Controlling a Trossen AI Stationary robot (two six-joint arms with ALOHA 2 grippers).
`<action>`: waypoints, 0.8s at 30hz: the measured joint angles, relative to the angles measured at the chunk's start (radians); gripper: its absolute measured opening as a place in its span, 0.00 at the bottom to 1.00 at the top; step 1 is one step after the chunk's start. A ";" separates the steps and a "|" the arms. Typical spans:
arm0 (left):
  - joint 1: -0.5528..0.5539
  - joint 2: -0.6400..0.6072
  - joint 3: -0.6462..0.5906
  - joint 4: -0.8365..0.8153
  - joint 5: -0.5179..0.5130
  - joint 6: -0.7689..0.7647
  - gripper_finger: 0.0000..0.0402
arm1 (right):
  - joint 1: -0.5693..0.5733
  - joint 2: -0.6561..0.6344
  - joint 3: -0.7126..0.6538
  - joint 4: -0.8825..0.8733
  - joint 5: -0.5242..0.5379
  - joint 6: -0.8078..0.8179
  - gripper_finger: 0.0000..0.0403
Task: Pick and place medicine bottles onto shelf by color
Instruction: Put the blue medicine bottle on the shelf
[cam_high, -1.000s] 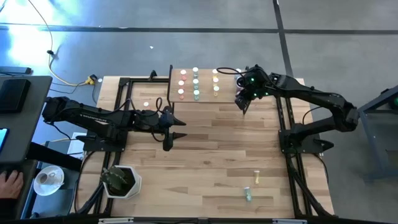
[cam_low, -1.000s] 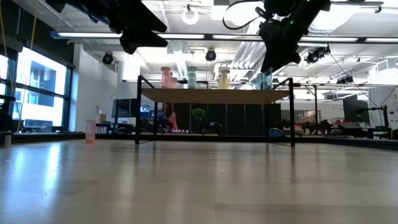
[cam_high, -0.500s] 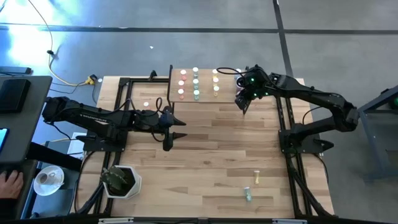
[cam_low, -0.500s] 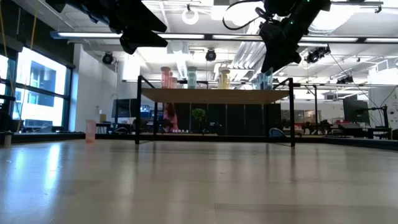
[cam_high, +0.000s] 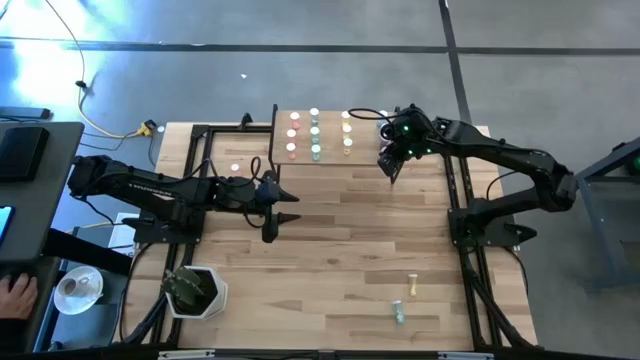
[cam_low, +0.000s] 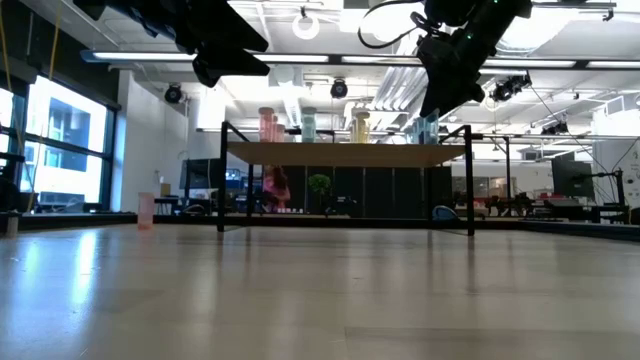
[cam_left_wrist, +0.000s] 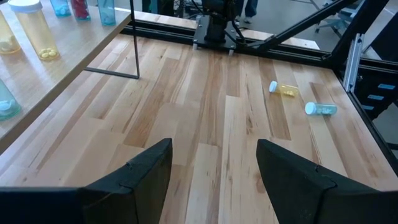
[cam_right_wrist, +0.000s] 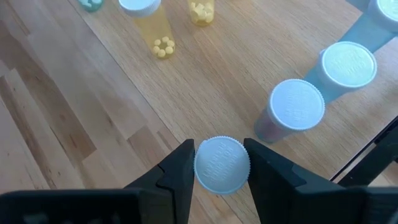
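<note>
Over the shelf (cam_high: 320, 160), right tool (cam_right_wrist: 221, 165) easing its narrow hold around a blue-grey bottle (cam_right_wrist: 222, 163), placement apparently finishing; left tool (cam_left_wrist: 214, 171) wide, empty, above the worktop (cam_high: 340, 240).

No readable text, label, brand, number or sign in any view; embossed ring on bottle caps (cam_right_wrist: 222, 165) too fine to read; bottle bodies carry no legible labels.

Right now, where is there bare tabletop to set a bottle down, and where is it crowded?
Bare planks lie between the left gripper and the two fallen bottles, and between the shelf and the plant pot. The shelf is crowded with standing bottles; the right gripper brackets a white cap there.
</note>
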 joint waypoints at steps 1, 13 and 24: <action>0.000 0.000 0.000 0.000 0.000 0.000 0.56 | 0.000 0.000 0.000 0.000 0.000 -0.001 0.31; 0.000 0.000 0.000 0.000 0.000 0.000 0.56 | 0.000 0.002 -0.002 0.001 0.016 -0.002 0.39; 0.000 0.000 0.000 0.000 0.000 0.000 0.56 | 0.000 -0.004 -0.002 0.025 0.016 -0.002 0.40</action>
